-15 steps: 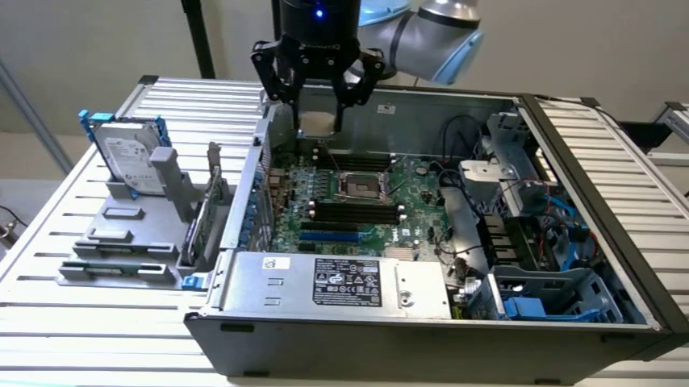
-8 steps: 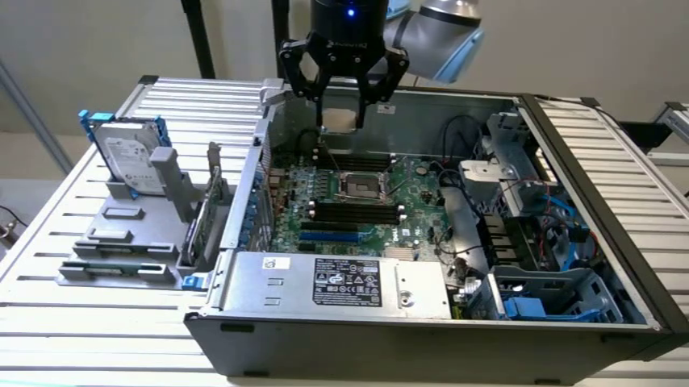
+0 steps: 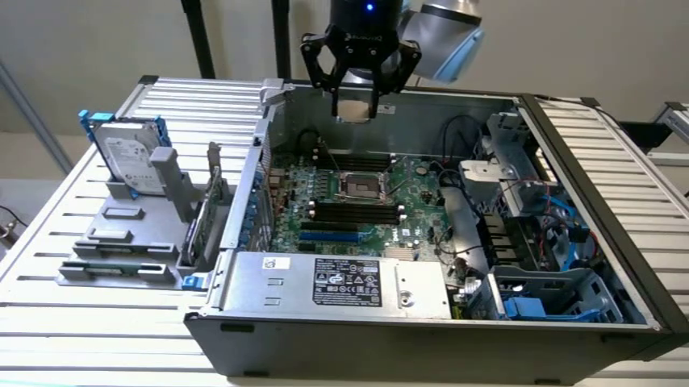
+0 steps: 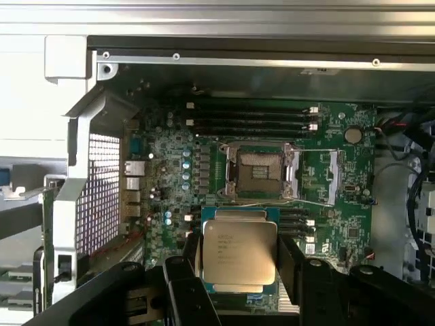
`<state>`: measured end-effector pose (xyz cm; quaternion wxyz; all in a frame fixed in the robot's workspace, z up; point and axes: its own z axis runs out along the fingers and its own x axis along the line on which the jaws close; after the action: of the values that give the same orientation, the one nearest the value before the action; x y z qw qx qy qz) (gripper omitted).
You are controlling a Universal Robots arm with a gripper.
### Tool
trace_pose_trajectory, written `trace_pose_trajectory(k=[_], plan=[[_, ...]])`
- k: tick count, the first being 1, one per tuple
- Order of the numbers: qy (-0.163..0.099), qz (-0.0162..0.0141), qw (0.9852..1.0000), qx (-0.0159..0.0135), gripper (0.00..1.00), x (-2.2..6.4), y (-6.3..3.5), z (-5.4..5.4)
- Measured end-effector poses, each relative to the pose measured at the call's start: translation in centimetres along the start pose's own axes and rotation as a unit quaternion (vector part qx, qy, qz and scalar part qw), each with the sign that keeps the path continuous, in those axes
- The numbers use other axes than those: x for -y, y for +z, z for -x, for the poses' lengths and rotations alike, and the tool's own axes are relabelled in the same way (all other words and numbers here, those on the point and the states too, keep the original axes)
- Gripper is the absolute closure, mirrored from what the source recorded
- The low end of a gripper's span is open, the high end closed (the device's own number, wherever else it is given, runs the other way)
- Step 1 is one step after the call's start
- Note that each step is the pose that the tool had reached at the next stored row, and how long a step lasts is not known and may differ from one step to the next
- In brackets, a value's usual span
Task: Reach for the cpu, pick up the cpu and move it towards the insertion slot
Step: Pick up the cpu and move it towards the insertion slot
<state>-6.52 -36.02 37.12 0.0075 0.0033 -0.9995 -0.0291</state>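
My gripper [image 3: 354,113] hangs above the open computer case, near its back wall, shut on the cpu [image 3: 353,103]. In the wrist view the cpu [image 4: 239,252] is a flat silvery square with printed text, clamped on two sides between the black fingers [image 4: 290,268] of my gripper [image 4: 239,261]. The insertion slot [image 4: 262,171] is a square socket with a shiny metal frame and a dark centre. It lies open on the green motherboard, below the held chip and a little off from it. In the exterior view the insertion slot [image 3: 361,187] sits mid-board, nearer the camera than the gripper.
Long black memory slots [image 3: 350,214] run beside the socket. A silver power supply [image 3: 334,282] fills the case front, with cables [image 3: 463,218] and drive bays at the exterior view's right. A hard drive with blue rails [image 3: 129,157] stands upright in a grey holder [image 3: 119,250] outside the case.
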Motion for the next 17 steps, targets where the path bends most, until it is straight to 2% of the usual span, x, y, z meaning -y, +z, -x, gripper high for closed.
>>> trace_pose_trajectory(k=[4, 7, 9, 12, 17], plan=[[0.0, -0.0046, 1.0, 0.0, 0.45, -1.69, 0.47, 0.7], [0.0, -0.0089, 1.0, 0.0, 0.45, -2.57, 0.7, 1.4], [0.0, -0.0114, 0.9999, 0.0002, 0.45, -2.8, 0.85, 1.7], [0.0, -0.0135, 0.9999, 0.0007, 0.45, -2.86, 1.05, 2.0], [0.0, -0.0148, 0.9999, 0.0007, 0.45, -2.91, 1.23, 2.7]])
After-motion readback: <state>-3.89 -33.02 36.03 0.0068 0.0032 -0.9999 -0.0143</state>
